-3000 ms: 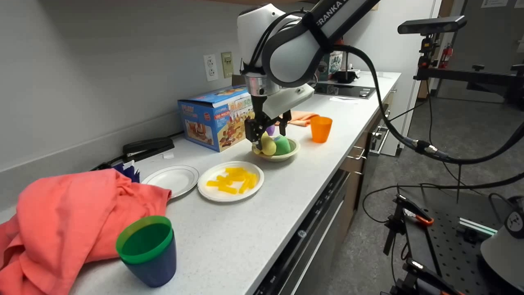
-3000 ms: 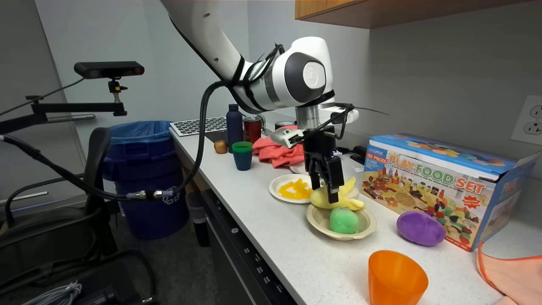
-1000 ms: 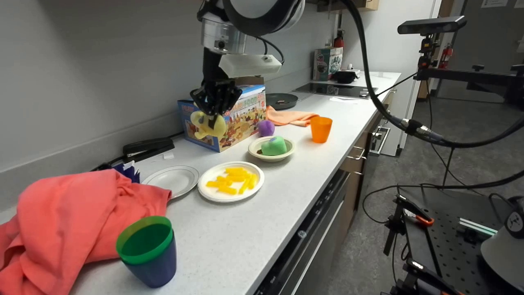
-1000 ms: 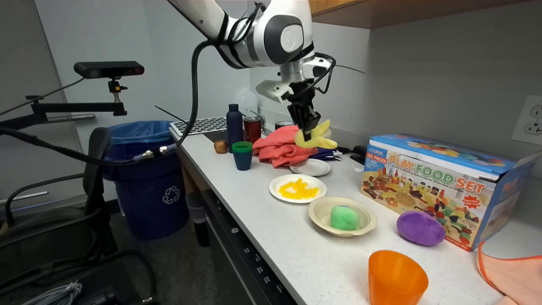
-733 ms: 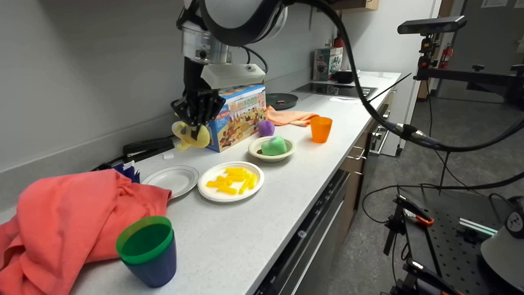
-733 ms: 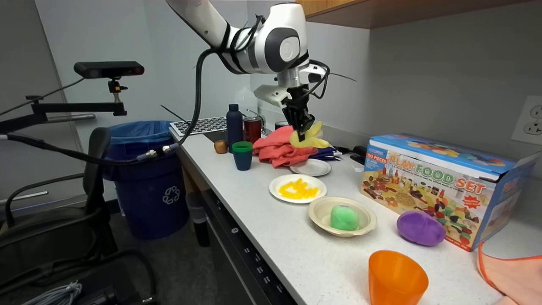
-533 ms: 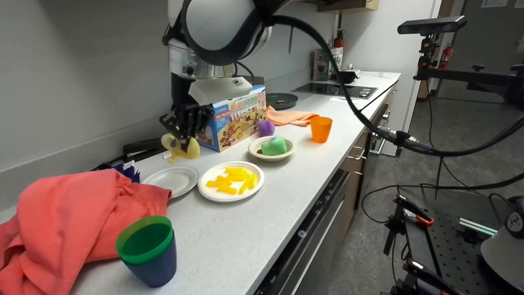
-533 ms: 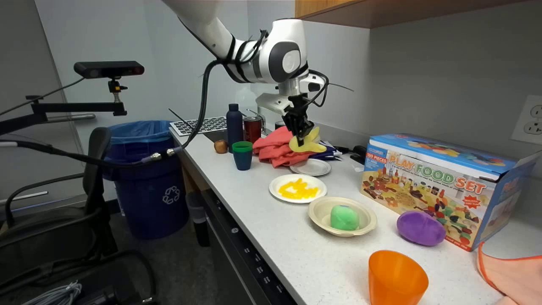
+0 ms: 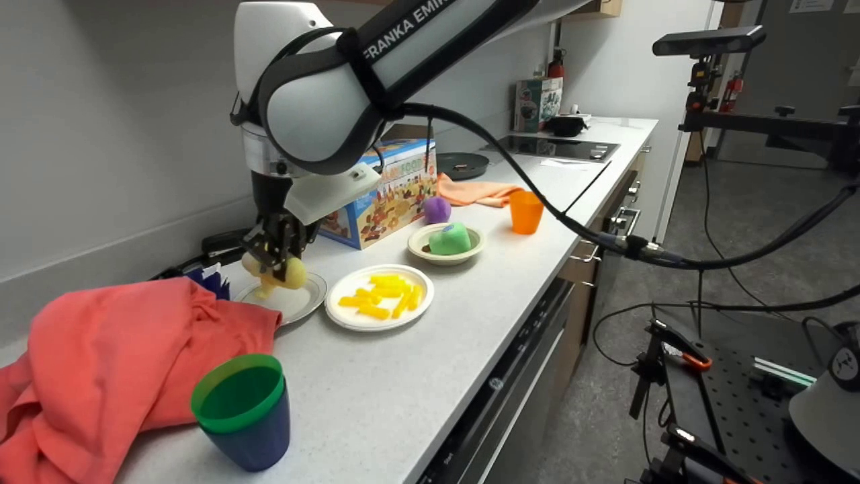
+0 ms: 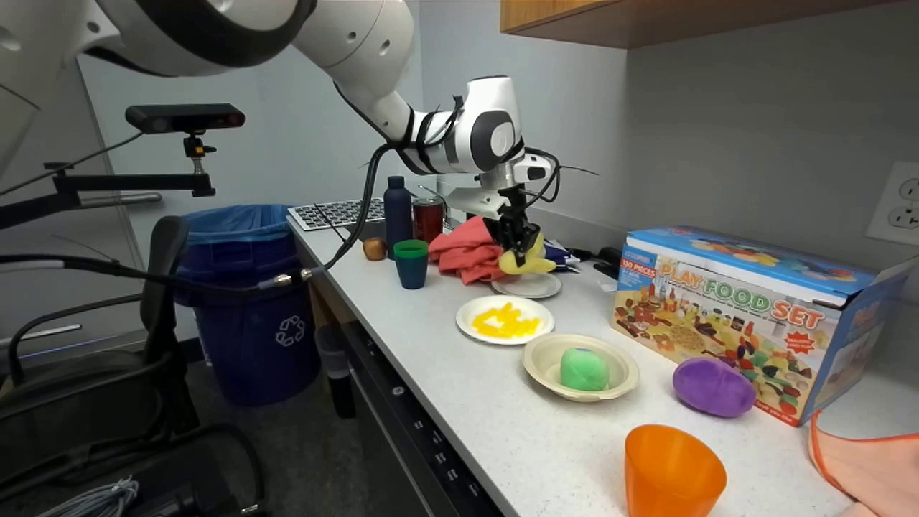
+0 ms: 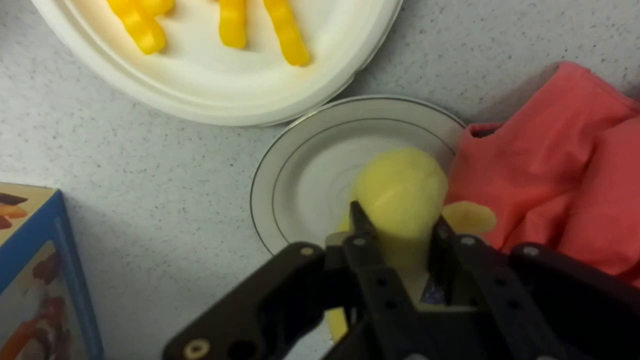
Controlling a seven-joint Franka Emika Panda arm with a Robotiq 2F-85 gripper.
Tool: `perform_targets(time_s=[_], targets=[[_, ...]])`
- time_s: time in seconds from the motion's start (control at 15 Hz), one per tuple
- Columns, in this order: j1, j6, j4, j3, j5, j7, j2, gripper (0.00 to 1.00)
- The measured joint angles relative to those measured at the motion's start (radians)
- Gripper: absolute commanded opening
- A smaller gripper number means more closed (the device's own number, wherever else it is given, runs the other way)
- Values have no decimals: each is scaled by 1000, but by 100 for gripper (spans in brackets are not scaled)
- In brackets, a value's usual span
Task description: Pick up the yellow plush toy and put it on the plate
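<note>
The yellow plush toy (image 11: 402, 182) sits between the fingers of my gripper (image 11: 398, 217), which press on it from both sides in the wrist view. In both exterior views the toy (image 9: 294, 273) is low over the plain white plate (image 9: 308, 304), just under my gripper (image 9: 272, 265). Whether its underside touches the plate I cannot tell. In the wrist view the plate (image 11: 310, 190) shows its grey-lined rim, with its lower right part hidden by the toy and fingers. Part of the toy reaches past the plate toward the red cloth.
Coral-red cloth (image 9: 134, 356) overlaps the plate's edge. A white plate with yellow pieces (image 9: 342, 323) touches its other side. Nearby are a bowl (image 9: 470, 259) with a green lump (image 9: 450, 240), a play-food box (image 10: 718, 316), stacked cups (image 9: 242, 417) and an orange cup (image 10: 671, 474).
The toy has come out of the bowl in my gripper, travelled across past the box, and come down over the plain plate. The other objects have stayed put.
</note>
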State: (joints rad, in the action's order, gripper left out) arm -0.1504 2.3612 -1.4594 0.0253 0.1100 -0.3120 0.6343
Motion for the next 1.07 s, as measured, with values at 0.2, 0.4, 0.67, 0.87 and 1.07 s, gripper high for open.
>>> perform_targets(time_s=[0.2, 0.4, 0.67, 0.87, 1.07], targets=[[-5, -1, 40, 0, -1, 5, 32, 84], [-5, -6, 51, 2, -14, 16, 32, 100], [-4, -181, 41, 23, -76, 35, -24, 100], [-4, -315, -2, 42, -98, 36, -108, 100], [-8, -397, -70, 61, -100, 37, -198, 100]])
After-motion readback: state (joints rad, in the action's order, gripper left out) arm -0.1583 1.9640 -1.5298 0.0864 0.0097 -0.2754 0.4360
